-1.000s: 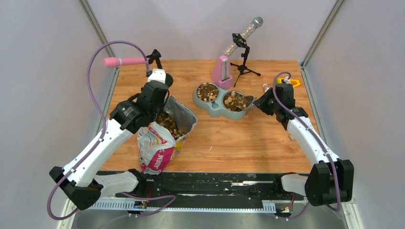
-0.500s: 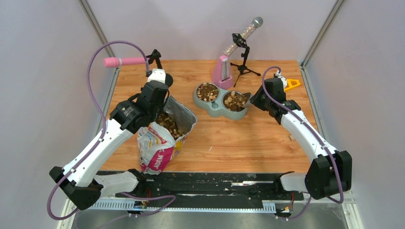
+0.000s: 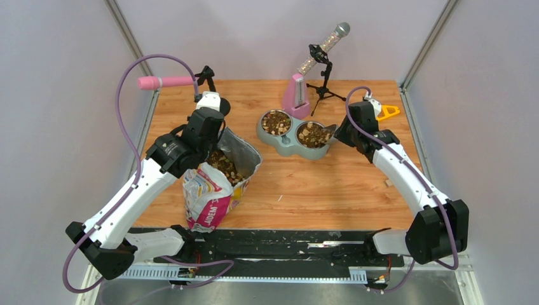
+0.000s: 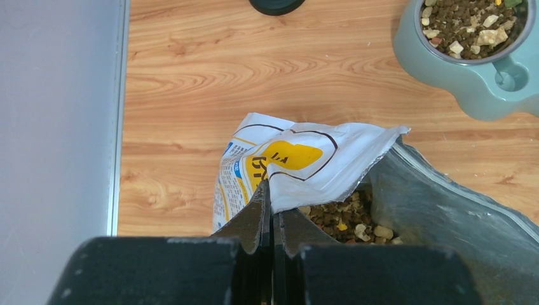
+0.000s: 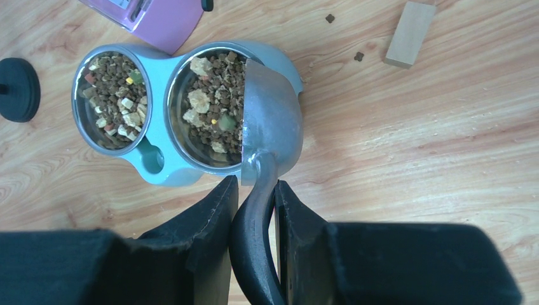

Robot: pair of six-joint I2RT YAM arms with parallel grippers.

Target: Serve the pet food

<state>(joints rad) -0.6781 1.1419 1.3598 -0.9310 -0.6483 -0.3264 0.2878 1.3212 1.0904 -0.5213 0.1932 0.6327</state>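
Crumbly brown pet food (image 5: 213,101) with pale cubes fills both steel cups of the rounded teal feeder (image 5: 156,171) and the foil-lined bag (image 4: 299,162), right end effector (image 5: 254,197) clamping the handle of a dull metal scoop (image 5: 273,121), left end effector (image 4: 272,219) pinching the bag's crinkly rim.

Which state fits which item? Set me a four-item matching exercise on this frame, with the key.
1 bag
2 scoop
3 feeder
4 block

A kibble in both bowls
B rim pinched by the left end effector
C lies loose on the table
D handle in the right end effector, tilted over a bowl

Pairs: 1-B; 2-D; 3-A; 4-C
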